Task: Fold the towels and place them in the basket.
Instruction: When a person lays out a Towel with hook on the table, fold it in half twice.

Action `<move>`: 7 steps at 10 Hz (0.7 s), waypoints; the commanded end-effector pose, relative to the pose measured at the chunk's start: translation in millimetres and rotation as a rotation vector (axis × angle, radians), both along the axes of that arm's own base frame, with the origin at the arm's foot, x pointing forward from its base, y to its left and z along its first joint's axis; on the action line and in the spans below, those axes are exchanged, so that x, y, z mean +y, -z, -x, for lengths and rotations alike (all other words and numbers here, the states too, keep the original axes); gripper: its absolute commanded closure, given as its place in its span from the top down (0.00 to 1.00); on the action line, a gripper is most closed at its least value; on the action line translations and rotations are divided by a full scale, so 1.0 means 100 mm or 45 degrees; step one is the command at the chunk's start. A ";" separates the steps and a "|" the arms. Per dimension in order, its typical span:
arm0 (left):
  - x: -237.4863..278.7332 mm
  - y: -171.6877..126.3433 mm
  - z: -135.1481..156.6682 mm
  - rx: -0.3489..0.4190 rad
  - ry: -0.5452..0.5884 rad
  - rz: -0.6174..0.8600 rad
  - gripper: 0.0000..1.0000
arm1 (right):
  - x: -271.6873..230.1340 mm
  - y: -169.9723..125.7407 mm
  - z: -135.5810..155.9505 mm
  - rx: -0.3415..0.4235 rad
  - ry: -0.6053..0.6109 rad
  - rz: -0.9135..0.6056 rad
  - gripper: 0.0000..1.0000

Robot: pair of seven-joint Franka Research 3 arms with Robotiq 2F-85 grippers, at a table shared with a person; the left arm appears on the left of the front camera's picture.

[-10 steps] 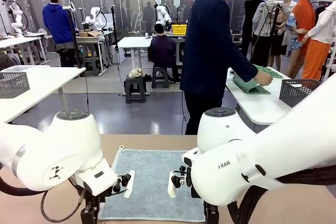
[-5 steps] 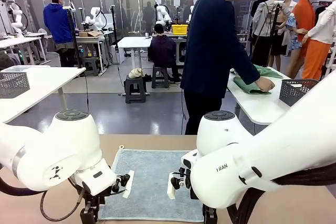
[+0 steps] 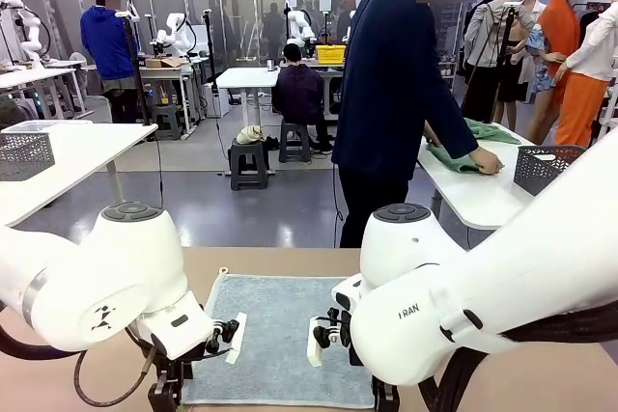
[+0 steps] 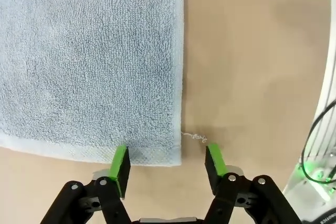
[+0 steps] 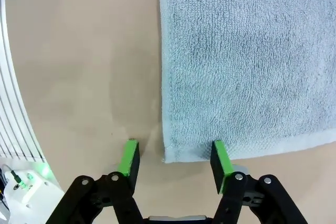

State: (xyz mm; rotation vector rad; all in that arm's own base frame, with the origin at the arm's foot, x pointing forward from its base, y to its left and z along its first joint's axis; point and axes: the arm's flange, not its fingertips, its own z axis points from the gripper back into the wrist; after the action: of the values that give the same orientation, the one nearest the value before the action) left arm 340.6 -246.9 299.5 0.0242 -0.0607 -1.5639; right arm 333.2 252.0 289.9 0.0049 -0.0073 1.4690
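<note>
Busy lab, loads of white desks and people in the back, and the tan desk [image 3: 290, 260] runs along the bottom of the front view. The pale blue-grey towel [image 3: 280, 335] lies flat on it, lower middle of the frame, not folded at all yet.

So this looks like the very start of fold one: grabbing the two near corners. In its wrist view the left gripper [image 4: 166, 153] sits at the bottom edge, straddling a towel corner. One green pad is over the hem, the other over bare desk, and the jaws stand apart with nothing pinched. The right gripper [image 5: 174, 150] is a mirror image in its own wrist view, also straddling a corner, also unclamped.

My guess for the next move is that both pinch shut on the hem, then lift together and carry that edge over to the far edge. If a pad slides off the terry, you get a lopsided fold.

Containers: there's a grey mesh basket [image 3: 24, 153] on the white desk at the left edge, and I can't tell what's in it. The dark mesh basket [image 3: 550, 169] at the right edge shows something pale at its rim, no clue what. No towel in it that I can see.
</note>
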 end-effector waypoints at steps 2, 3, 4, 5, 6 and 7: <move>0.09 0.06 0.08 -0.010 0.034 0.011 0.53 | -0.01 0.09 0.02 -0.020 0.013 0.025 0.49; 0.08 0.07 0.08 -0.012 0.033 0.008 0.38 | -0.02 0.10 0.02 -0.020 0.013 0.023 0.30; 0.07 0.07 0.07 -0.014 0.033 0.005 0.33 | -0.02 0.10 0.02 -0.021 0.012 0.023 0.47; 0.07 0.09 0.06 -0.013 0.031 0.003 0.18 | -0.02 0.10 0.03 -0.021 0.013 0.023 0.10; 0.06 0.10 0.05 -0.009 0.031 0.003 0.13 | -0.02 0.10 0.03 -0.020 0.013 0.024 0.27; 0.07 0.10 0.05 -0.006 0.031 0.002 0.00 | -0.02 0.10 0.03 -0.015 0.014 0.024 0.00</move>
State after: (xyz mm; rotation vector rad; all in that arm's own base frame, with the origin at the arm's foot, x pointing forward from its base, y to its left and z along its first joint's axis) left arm 341.7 -248.2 301.1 0.0253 -0.0659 -1.5654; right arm 336.6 253.7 293.8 -0.0010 -0.0178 1.4725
